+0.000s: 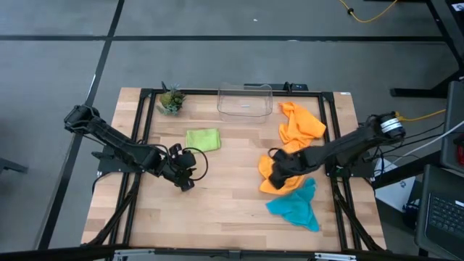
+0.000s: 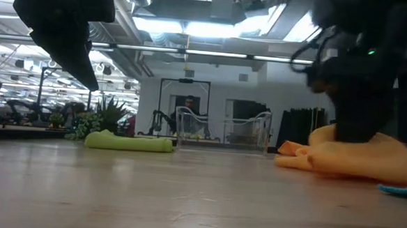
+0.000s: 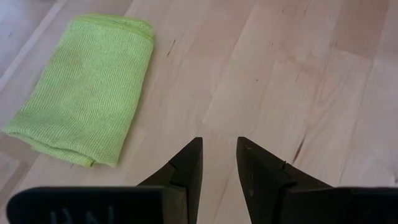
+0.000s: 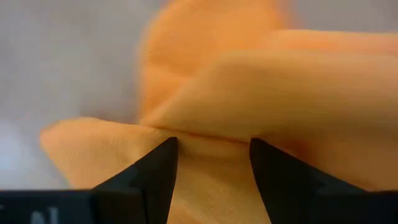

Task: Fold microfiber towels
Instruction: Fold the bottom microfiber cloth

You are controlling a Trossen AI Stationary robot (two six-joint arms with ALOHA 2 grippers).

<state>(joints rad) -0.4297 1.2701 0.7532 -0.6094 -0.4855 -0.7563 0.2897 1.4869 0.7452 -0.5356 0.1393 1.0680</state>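
A lime green towel (image 1: 203,139) lies folded flat at the table's middle left, and also shows in the left wrist view (image 3: 84,87). My left gripper (image 3: 219,146) hovers open over bare wood near it, with nothing between its fingers. One crumpled orange towel (image 1: 270,187) lies at the middle right. My right gripper (image 4: 211,149) stands open and points down onto it. A second orange towel (image 1: 299,125) lies bunched toward the far right. A teal towel (image 1: 296,206) lies crumpled at the near right, beside the first orange one. My right gripper comes from above, its open fingers (image 4: 163,163) standing astride a raised fold (image 4: 211,134) of the orange towel, which lies heaped on the table. Whether the fingertips touch the cloth, I cannot tell.
A clear plastic bin (image 1: 245,100) stands at the far middle edge, with a small potted plant (image 1: 171,100) to its left. Bare wood lies between the two arms and along the near edge. A black frame rail (image 1: 217,92) borders the tabletop.
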